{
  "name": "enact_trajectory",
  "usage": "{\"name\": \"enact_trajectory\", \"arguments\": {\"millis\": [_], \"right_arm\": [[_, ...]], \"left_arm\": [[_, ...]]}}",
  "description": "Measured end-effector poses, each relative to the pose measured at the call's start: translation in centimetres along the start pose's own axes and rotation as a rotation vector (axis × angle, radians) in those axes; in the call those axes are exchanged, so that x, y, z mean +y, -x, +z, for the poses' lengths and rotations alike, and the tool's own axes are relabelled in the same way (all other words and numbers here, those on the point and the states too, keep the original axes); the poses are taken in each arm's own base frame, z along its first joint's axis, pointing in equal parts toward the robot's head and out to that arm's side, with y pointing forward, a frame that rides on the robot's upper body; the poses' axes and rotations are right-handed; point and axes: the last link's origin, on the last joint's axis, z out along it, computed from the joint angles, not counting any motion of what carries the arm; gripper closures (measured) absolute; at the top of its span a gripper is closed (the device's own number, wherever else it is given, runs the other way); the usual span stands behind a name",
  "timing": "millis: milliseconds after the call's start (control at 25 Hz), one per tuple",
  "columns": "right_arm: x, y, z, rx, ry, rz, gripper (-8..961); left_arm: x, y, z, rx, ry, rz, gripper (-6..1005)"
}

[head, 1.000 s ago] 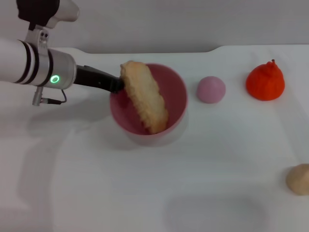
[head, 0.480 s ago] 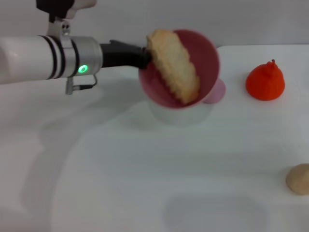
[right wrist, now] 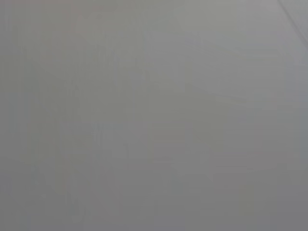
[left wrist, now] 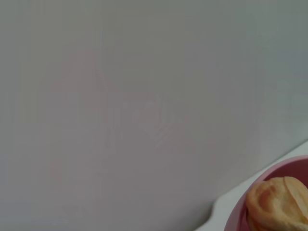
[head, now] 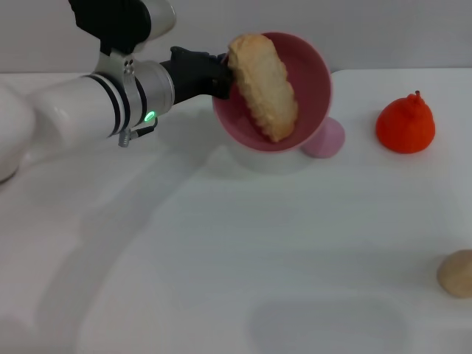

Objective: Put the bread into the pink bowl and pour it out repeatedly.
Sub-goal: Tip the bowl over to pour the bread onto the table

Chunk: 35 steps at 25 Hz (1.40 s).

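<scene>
The pink bowl point(head: 310, 88) hangs in the air above the table's far middle, tipped so its mouth faces the head camera. Inside it leans the bread point(head: 263, 85), pale tan and ridged, its upper end at the rim. My left gripper point(head: 220, 76) is shut on the bowl's left rim, its black fingers reaching in from the left. The left wrist view catches only the bowl's rim point(left wrist: 279, 169) and the bread's end point(left wrist: 276, 199). My right gripper shows in no view.
A small pink ball point(head: 327, 139) sits partly hidden behind the bowl. An orange pear-shaped toy point(head: 405, 123) stands at the far right. A beige lump point(head: 456, 273) lies at the right edge. The white table point(head: 243, 258) stretches below.
My left arm has lifted the bowl off the table, carried it right and tipped it further toward the camera. The bread has stayed inside.
</scene>
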Motion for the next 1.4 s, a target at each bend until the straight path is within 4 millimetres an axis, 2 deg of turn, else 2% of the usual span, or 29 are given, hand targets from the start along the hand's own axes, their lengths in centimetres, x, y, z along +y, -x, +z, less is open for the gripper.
{"name": "enact_trajectory", "arguments": {"millis": [200, 560, 1080, 1400], "right_arm": [[-0.4, 0.2, -0.6, -0.003, -0.006, -0.007, 435], [-0.3, 1.0, -0.9, -0.047, 0.004, -0.006, 434], [0.7, 0.9, -0.7, -0.049, 0.044, 0.005, 434], [1.4, 0.7, -0.6, -0.042, 0.066, 0.020, 434]], "left_arm": [[0.2, 0.8, 0.2, 0.008, -0.074, 0.061, 954], [2.4, 2.0, 0.5, 0.043, -0.181, 0.266, 953], [3.3, 2.0, 1.0, 0.039, -0.215, 0.574, 954], [3.4, 1.5, 1.0, 0.055, -0.245, 0.629, 953]]}}
